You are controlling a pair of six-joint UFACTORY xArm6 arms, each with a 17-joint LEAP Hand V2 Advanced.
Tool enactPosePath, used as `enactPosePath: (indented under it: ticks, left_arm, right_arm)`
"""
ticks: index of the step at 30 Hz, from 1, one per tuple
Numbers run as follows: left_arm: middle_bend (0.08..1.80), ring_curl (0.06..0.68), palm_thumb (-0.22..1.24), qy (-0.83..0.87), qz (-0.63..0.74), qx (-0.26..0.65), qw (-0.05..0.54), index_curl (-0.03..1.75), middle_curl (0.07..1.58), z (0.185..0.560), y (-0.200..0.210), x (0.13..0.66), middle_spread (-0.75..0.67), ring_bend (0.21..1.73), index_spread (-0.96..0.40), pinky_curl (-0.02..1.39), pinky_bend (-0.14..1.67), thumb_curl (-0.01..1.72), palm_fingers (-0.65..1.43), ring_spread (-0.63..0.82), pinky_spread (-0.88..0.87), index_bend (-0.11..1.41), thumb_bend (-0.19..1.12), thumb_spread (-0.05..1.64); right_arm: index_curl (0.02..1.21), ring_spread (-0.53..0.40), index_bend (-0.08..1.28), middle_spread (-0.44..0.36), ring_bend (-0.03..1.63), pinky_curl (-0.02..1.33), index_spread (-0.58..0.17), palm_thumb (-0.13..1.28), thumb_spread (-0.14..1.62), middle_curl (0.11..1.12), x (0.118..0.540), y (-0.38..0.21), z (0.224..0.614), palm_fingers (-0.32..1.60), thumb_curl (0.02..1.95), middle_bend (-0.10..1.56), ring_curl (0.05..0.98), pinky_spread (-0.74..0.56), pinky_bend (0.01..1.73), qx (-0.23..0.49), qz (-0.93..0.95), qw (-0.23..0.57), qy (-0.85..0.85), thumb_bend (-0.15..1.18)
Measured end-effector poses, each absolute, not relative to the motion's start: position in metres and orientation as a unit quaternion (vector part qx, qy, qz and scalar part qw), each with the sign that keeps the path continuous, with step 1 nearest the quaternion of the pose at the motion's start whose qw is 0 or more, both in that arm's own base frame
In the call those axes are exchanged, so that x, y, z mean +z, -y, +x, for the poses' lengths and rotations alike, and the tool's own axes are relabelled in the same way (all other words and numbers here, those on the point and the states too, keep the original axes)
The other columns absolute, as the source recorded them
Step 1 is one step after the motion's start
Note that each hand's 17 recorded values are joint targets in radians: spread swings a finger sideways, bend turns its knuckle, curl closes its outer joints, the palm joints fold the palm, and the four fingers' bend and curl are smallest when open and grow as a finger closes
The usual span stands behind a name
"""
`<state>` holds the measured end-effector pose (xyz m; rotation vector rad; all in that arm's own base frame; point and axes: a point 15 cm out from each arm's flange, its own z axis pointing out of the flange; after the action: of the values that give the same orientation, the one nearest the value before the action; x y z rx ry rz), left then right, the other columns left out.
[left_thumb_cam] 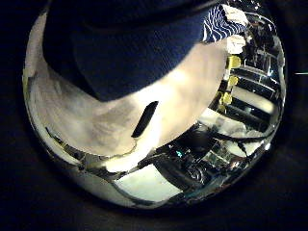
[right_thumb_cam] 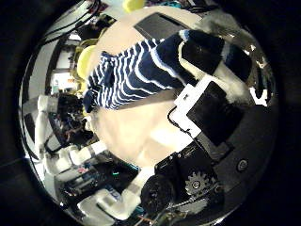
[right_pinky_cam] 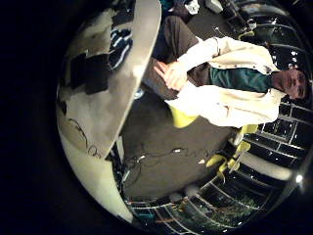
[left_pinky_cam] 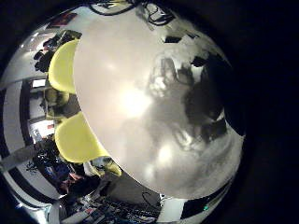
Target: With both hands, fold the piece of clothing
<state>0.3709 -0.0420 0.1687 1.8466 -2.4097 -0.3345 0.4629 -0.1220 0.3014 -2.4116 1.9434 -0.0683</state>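
The piece of clothing (right_thumb_cam: 136, 71) is a striped garment lying spread on the table (right_thumb_cam: 141, 132) in the right thumb side palm view. One end of it reaches under the right hand (right_thumb_cam: 212, 104), whose fingers (right_thumb_cam: 209, 52) curl over that end. In the left thumb side palm view a dark part of the clothing (left_thumb_cam: 125, 48) fills much of the picture, close to the left palm, with a striped part (left_thumb_cam: 223, 24) beside it. No fingers of the left hand show clearly there. Bare table (left_pinky_cam: 140, 93) with hand shadows fills the left little finger side palm view.
Two chairs (left_pinky_cam: 64, 65) (left_pinky_cam: 79, 140) stand at the table's edge. The table's edge (right_pinky_cam: 132, 98) runs through the right little finger side palm view, with floor (right_pinky_cam: 166, 147) beyond it. A person sits past the table.
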Motion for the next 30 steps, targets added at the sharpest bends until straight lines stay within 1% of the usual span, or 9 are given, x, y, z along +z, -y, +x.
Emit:
enactPosePath:
  ticks: [4,8,12,18,24,25,28,29,30]
  left_arm:
    - [0.22,0.223,0.2,0.788,0.608,-0.092,0.043,0.44,0.37,0.366,0.034,0.196,-0.01,0.72,-0.12,0.33,0.38,0.27,0.35,-0.02,0.07,0.17,-0.02,1.14]
    - [0.36,0.234,0.21,0.773,0.629,-0.052,0.056,0.41,0.42,0.351,0.025,0.234,-0.1,0.77,-0.16,0.34,0.43,0.27,0.51,-0.14,-0.05,0.14,-0.02,1.14]
    - [0.44,0.256,0.23,0.757,0.652,-0.017,0.047,0.41,0.48,0.333,-0.006,0.265,-0.17,0.8,-0.2,0.36,0.46,0.28,0.54,-0.22,-0.14,0.18,-0.02,1.13]
    - [0.45,0.286,0.25,0.73,0.684,0.005,0.021,0.44,0.53,0.297,-0.056,0.282,-0.24,0.85,-0.24,0.38,0.55,0.3,0.55,-0.31,-0.26,0.19,-0.02,1.12]
    - [0.45,0.303,0.23,0.714,0.7,0.011,0.012,0.47,0.57,0.268,-0.078,0.277,-0.29,0.86,-0.27,0.4,0.61,0.3,0.55,-0.35,-0.34,0.2,-0.02,1.12]
    - [0.45,0.305,0.23,0.713,0.701,0.011,0.011,0.48,0.57,0.265,-0.079,0.276,-0.29,0.86,-0.27,0.4,0.61,0.3,0.55,-0.35,-0.34,0.2,-0.02,1.12]
    - [0.45,0.311,0.23,0.71,0.704,0.014,0.005,0.5,0.59,0.256,-0.081,0.275,-0.31,0.86,-0.29,0.41,0.63,0.3,0.55,-0.37,-0.38,0.2,-0.02,1.13]
    - [0.45,0.315,0.24,0.708,0.706,0.017,0.003,0.5,0.6,0.254,-0.08,0.275,-0.31,0.86,-0.29,0.41,0.63,0.3,0.55,-0.37,-0.38,0.21,-0.02,1.13]
    - [0.45,0.316,0.24,0.707,0.707,0.018,0.003,0.51,0.6,0.253,-0.08,0.275,-0.32,0.86,-0.29,0.41,0.63,0.3,0.55,-0.37,-0.39,0.21,-0.02,1.13]
  right_arm:
    - [0.99,-0.281,1.02,-0.24,1.41,0.92,-0.383,1.06,1.15,1.03,0.327,0.054,0.475,0.81,0.74,1.23,0.843,-0.26,1.33,-0.037,-0.816,0.043,-0.575,-0.01]
    - [1.0,-0.285,1.01,-0.238,1.41,0.93,-0.38,1.06,1.14,1.03,0.35,-0.04,0.479,0.82,0.75,1.23,0.848,-0.25,1.34,-0.052,-0.864,0.061,-0.498,-0.01]
    - [1.0,-0.286,1.02,-0.237,1.41,0.94,-0.378,1.07,1.13,1.03,0.367,-0.139,0.473,0.82,0.77,1.23,0.851,-0.25,1.33,-0.063,-0.9,0.071,-0.425,-0.01]
    - [1.01,-0.286,1.01,-0.236,1.4,0.94,-0.375,1.07,1.12,1.03,0.347,-0.261,0.479,0.83,0.78,1.22,0.854,-0.25,1.32,-0.077,-0.936,0.041,-0.342,-0.01]
    - [1.0,-0.279,0.95,-0.233,1.38,0.92,-0.375,0.97,1.14,1.02,0.285,-0.328,0.491,0.83,0.75,1.19,0.835,-0.27,1.28,-0.05,-0.95,0.004,-0.308,-0.03]
    - [0.98,-0.277,0.88,-0.232,1.38,0.91,-0.378,0.93,1.14,1.0,0.277,-0.333,0.49,0.8,0.74,1.18,0.82,-0.29,1.25,-0.046,-0.951,0.001,-0.305,-0.04]
    - [0.9,-0.281,0.55,-0.231,1.37,0.86,-0.378,0.86,1.16,0.94,0.274,-0.334,0.492,0.5,0.7,1.09,0.785,-0.39,1.22,-0.045,-0.951,0.001,-0.306,-0.03]
    - [0.85,-0.285,0.41,-0.216,1.34,0.84,-0.37,0.85,1.16,0.9,0.276,-0.331,0.494,0.27,0.69,0.98,0.762,-0.39,1.21,-0.046,-0.951,0.003,-0.307,-0.03]
    - [0.82,-0.264,0.38,-0.236,1.3,0.87,-0.384,0.83,1.16,0.85,0.279,-0.328,0.495,0.04,0.67,0.86,0.768,-0.34,1.19,-0.045,-0.95,0.006,-0.309,-0.03]
